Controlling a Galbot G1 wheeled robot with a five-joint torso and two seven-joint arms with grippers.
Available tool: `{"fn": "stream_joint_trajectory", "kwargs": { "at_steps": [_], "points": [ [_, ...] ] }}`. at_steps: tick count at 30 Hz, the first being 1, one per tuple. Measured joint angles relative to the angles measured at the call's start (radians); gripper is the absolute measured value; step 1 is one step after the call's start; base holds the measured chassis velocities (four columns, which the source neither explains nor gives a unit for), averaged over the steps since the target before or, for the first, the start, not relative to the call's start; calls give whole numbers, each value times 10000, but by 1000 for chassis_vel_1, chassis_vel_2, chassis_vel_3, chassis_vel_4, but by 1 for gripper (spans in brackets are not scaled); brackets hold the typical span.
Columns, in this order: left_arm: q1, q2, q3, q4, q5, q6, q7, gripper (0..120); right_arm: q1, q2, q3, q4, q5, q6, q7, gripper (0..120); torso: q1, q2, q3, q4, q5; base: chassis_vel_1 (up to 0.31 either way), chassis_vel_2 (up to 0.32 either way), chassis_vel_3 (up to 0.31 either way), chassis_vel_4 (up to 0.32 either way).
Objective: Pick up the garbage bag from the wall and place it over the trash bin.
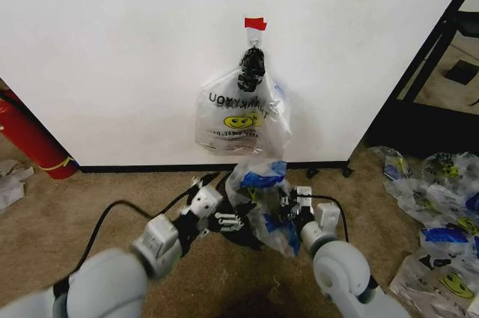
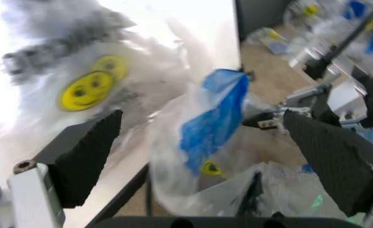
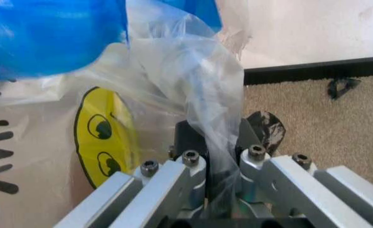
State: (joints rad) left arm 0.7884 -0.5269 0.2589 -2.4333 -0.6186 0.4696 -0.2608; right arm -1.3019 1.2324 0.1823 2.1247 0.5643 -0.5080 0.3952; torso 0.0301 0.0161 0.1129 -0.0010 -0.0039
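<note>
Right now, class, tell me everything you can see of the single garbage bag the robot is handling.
The garbage bag is thin, clear, crumpled plastic with blue patches, a yellow smiley face and black lettering. It is held low before the wall, under the bundle on the hook. The right gripper is shut on a fold of it. The left gripper is open with the bag beyond its fingertips. Its lower end lies over a dark bin.

The wall (image 1: 112,56) at twelve o'clock is viewed downward from the head. The garbage bag (image 2: 212,123), shared by all views, is seen closely from both wrists.
</note>
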Motion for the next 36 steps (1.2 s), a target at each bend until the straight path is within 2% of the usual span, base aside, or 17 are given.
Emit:
{"fn": "stream_joint_trajectory", "kwargs": {
  "at_steps": [3, 5, 7, 11, 16, 22, 26, 30, 34, 36],
  "points": [
    [-1288, -267, 1326, 421, -360, 261, -93, 100, -147, -1, 88, 55, -117, 0, -12, 1, 0, -1, 0, -2, -4, 0, 0, 0, 0],
    [-2315, -581, 2243, 788, -1044, 649, -375, 100, -297, -23, 211, 90, -218, 11, -4, 1, 0, 0, 1, -1, 1, 0, 0, 0, 0],
    [-2885, -793, 2679, 1081, -1223, 749, -503, 100, -413, -51, 298, 167, -225, 20, -30, 1, 0, 0, 1, 0, -3, 0, 0, 0, 0],
    [-3502, -1166, 3171, 1557, -1338, 636, -529, 100, -518, -70, 369, 228, -225, 28, -51, 1, 0, 0, 0, 0, 1, 0, 0, 0, 0],
    [-3702, -1591, 3567, 2045, -1285, 441, -516, 100, -574, -78, 420, 264, -228, 33, -55, 1, 0, -1, 1, 0, -2, 0, 0, 0, 0],
    [-3824, -1902, 3873, 2468, -1009, 348, -362, 91, -618, -178, 536, 341, -113, 32, -63, 1, 0, 0, 0, 1, 0, 0, 0, 0, 0],
    [-3676, -2116, 3906, 3008, -755, 150, -288, 72, -667, -210, 533, 390, -3, 30, -26, 1, 0, -1, 1, 0, -1, 0, 0, 0, 0],
    [-3519, -2133, 3887, 3070, -667, 30, -290, 61, -686, -217, 492, 406, -6, 28, -28, 1, 0, -1, 0, 1, -1, 0, 0, 0, 0],
    [-3294, -2096, 3799, 3062, -461, -205, -339, 43, -685, -200, 469, 373, -47, 27, -32, 1, 0, 0, 0, 0, -1, 0, 0, 0, 0],
    [-3253, -2093, 3777, 3066, -436, -273, -369, 39, -691, -194, 460, 369, -58, 27, -36, 1, 0, 0, 0, 1, -1, 0, 0, 0, 0]
  ]
}}
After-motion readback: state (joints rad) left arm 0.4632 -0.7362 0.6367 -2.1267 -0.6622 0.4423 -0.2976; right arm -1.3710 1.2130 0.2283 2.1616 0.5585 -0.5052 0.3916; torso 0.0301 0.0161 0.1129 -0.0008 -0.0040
